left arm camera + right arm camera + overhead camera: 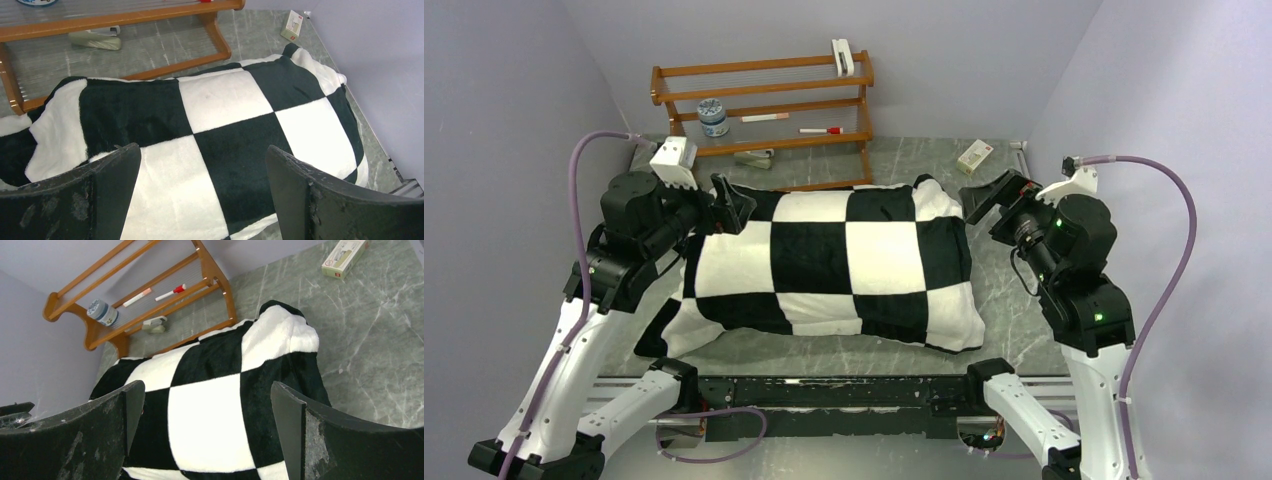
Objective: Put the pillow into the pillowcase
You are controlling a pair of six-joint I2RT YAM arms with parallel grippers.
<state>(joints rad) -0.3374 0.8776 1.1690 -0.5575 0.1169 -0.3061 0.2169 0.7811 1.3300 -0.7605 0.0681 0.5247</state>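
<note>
Left pincer [202, 150] and right pincer [207, 385] gape (empty); top view alone shows whole pillowcase [824, 265].

Both arms stand raised from their bases and bent at the elbow, and each wrist turns inward toward the middle. The left arm [609, 275] points the left hand [734, 205] to the right, its two fingers [100, 195] spread wide and gripping nothing. The right arm [1089, 295] points the right hand [984, 203] to the left, its fingers [320, 440] also wide apart, holding nothing.
</note>
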